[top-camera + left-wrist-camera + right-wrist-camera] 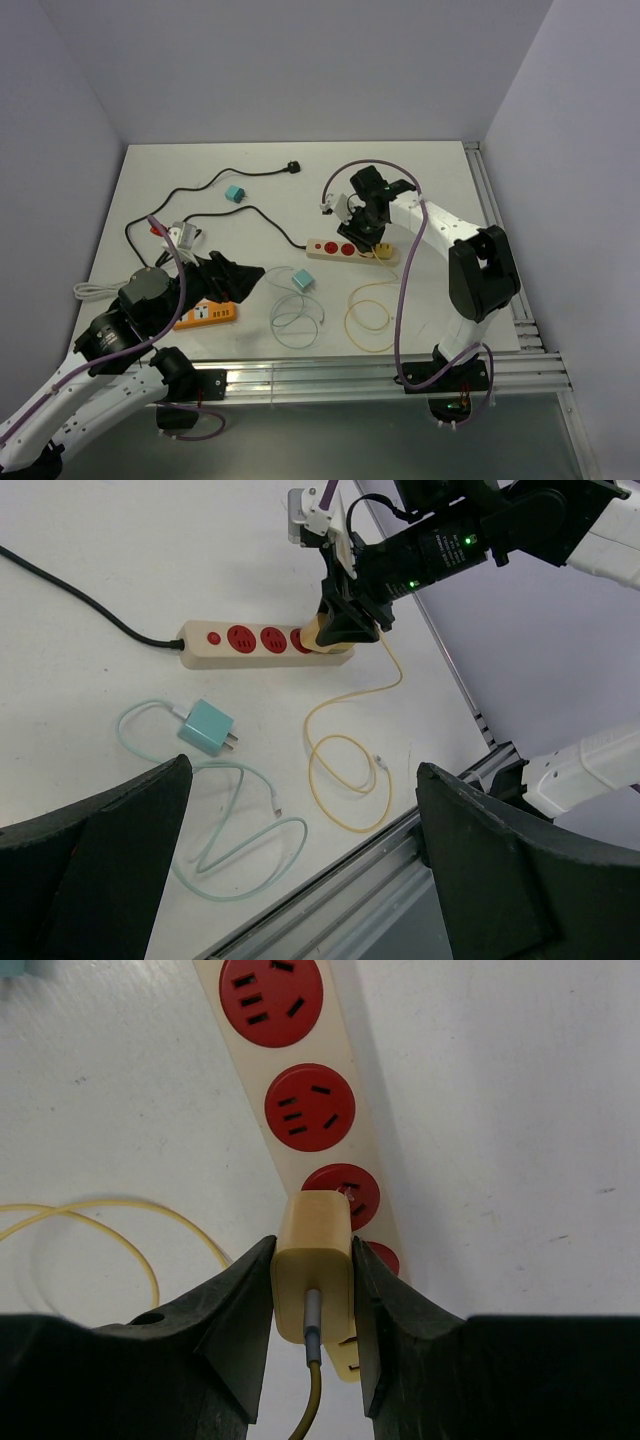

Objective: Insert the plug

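A cream power strip [330, 247] with red sockets lies mid-table, also in the left wrist view [200, 648] and the right wrist view [310, 1107]. My right gripper [372, 236] [313, 1252] is shut on the yellow plug [313, 1270] [326, 632], one finger on each side. The plug stands over the strip's right end, its front at the third red socket. Its prongs are hidden, so I cannot tell whether they are in. Its yellow cable [368, 315] coils toward the front. My left gripper [245, 282] [305, 770] hangs open above the front left, holding nothing.
A teal charger [303, 279] [207, 726] with a pale cable lies left of the yellow coil. An orange box [205, 314] sits under the left arm. A black cord [200, 190], a small teal block [236, 192] and metal rails [380, 370] along the front and right edges are also there.
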